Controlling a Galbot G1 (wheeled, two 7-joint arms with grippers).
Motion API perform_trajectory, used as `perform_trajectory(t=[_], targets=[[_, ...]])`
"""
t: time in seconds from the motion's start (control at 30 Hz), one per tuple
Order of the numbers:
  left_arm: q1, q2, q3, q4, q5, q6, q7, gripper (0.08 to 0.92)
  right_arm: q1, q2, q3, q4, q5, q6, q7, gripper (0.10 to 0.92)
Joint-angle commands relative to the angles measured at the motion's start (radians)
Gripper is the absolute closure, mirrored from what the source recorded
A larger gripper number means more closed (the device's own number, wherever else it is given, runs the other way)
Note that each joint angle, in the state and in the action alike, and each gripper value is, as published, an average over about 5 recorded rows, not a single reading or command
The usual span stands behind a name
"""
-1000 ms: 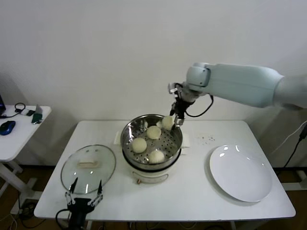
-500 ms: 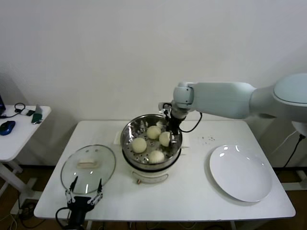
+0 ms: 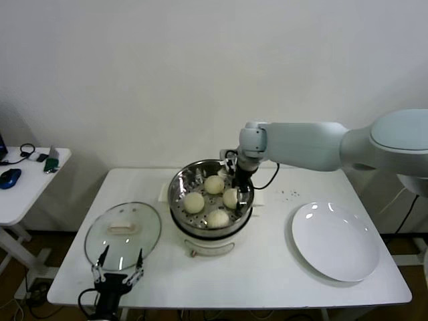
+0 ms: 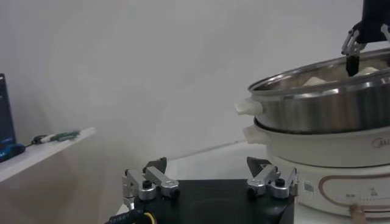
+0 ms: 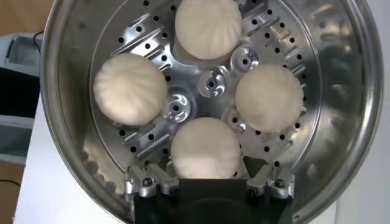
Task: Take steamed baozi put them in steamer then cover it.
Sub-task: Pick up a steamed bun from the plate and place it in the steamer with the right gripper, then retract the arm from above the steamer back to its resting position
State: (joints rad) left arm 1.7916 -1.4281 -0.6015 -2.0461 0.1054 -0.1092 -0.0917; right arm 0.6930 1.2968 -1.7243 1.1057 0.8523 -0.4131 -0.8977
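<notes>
Four cream-white domed dough buns (image 5: pixel 206 150) lie in the round shiny steel steamer basket (image 3: pixel 179 184). The right gripper (image 3: pixel 242 194) hangs over its right side, jaws apart around a bun. One round clear glass lid (image 3: pixel 123 234) lies left of the steamer, its handle pointing sideways. The left gripper (image 3: pixel 119 275), jaws spread, is nearer, just in front of the lid. One flat white plate (image 3: pixel 334 242) lies right of the steamer.

Lab: bare wall (image 3: pixel 134 80), white table (image 3: pixel 267 267)

Only illegible brown lettering on the steamer (image 4: pixel 341 149) body.
</notes>
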Motion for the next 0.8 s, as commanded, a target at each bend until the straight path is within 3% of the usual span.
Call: perform_trajectory(t=[0.03,0.37,0.57,0.8], targets=[[-0.003,0.001,0.002,-0.003,0.002,0.004,0.000,0.177,0.030,-0.022,0.026,0.001,0.017,0.005,-0.020,0.203],[-0.040,0.003,0.002,0.003,0.018,0.020,-0.006,0.177,0.090,-0.182,0.151,0.037,0.058,0.131,-0.009,0.203],[-0.074,0.033,0.000,-0.015,0.031,0.055,-0.012,0.177,0.002,-0.341,0.291,0.113,0.054,0.307,0.216,0.203],[-0.082,0.042,-0.004,-0.024,0.053,0.079,-0.020,0.177,-0.332,-0.536,0.662,0.206,0.021,0.458,0.490,0.203]])
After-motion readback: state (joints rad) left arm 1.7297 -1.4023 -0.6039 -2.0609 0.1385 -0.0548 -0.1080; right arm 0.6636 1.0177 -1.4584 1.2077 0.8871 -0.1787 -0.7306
